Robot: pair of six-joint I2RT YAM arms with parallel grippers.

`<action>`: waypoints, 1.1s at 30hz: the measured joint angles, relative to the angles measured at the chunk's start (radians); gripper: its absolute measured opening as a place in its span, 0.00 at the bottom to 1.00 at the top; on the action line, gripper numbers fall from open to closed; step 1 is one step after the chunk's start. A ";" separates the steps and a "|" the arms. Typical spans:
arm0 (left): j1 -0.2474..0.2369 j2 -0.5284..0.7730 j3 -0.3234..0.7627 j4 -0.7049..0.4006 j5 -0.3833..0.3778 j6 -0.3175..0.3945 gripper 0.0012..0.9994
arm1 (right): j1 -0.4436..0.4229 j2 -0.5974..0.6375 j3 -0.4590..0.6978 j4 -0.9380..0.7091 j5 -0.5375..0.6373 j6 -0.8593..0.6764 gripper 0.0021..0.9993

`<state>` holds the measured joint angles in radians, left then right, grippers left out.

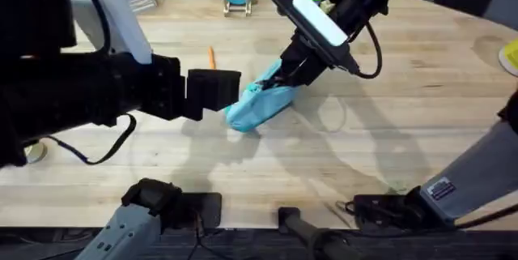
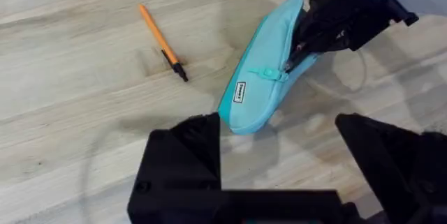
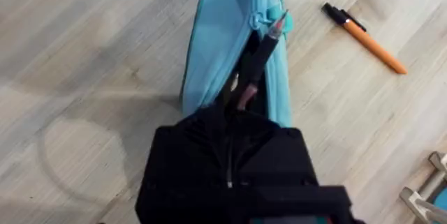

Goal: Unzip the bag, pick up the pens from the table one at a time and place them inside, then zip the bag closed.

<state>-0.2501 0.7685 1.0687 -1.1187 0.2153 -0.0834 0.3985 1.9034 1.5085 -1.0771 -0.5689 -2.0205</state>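
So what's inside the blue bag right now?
A black pen pokes into the bag's open slit, held by the right arm's fingers. Its tip still sticks out near the zipper pull. Deeper inside is covered by fabric. The orange pen lies outside on the table.

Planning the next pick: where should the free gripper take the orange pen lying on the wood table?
Probably mid-barrel on the slim orange pen with the dark tip, descending from above with fingers straddling its long axis. It lies flat on the pale wooden table, apart from the light-blue fabric pouch, with room either side.

black pen [image 3: 260,55] in jaws, over bag [image 3: 222,35] | orange pen [image 3: 364,28] on table [image 3: 91,77]
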 joint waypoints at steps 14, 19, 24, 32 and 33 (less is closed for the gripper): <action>0.000 0.000 0.000 0.000 0.000 0.000 1.00 | 0.001 0.001 0.000 0.004 0.001 0.000 0.98; 0.000 0.000 0.000 0.000 0.000 0.000 1.00 | 0.000 0.001 0.000 0.005 -0.003 0.000 1.00; 0.000 0.000 0.000 0.000 0.000 0.000 1.00 | -0.001 0.001 0.000 0.005 -0.030 0.000 1.00; 0.000 0.000 0.000 0.000 0.000 0.000 1.00 | -0.002 0.001 0.000 0.007 -0.061 0.000 1.00; 0.000 0.000 0.000 0.000 0.000 0.000 1.00 | -0.003 0.001 0.000 0.007 -0.075 -0.001 1.00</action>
<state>-0.2501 0.7685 1.0687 -1.1187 0.2153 -0.0834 0.3958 1.9041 1.5085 -1.0700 -0.6436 -2.0212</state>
